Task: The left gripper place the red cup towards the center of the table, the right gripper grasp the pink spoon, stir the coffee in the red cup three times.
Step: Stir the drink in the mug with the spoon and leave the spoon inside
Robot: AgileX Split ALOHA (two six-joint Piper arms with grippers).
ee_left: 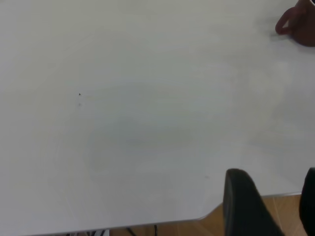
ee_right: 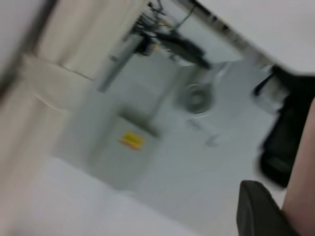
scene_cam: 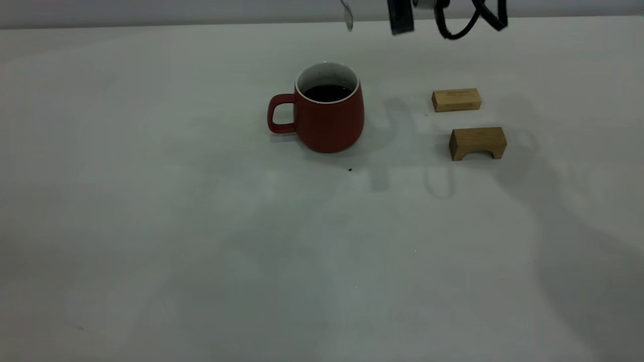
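Observation:
The red cup (scene_cam: 322,113) stands upright near the table's (scene_cam: 151,226) middle, handle to the left, with dark coffee (scene_cam: 327,93) inside. High above the cup's far rim hangs the grey metal bowl of the pink spoon (scene_cam: 347,17). My right gripper (scene_cam: 402,17) holds it from the right at the picture's top edge. In the right wrist view the pink handle (ee_right: 302,182) lies against one black finger (ee_right: 258,211). My left gripper (ee_left: 273,173) is open over the table's near edge, far from the red cup (ee_left: 300,24).
Two wooden blocks lie right of the cup: a flat one (scene_cam: 456,99) and an arch-shaped one (scene_cam: 478,143). A tiny black speck (scene_cam: 350,170) marks the table in front of the cup. Black cables (scene_cam: 473,20) loop from the right arm.

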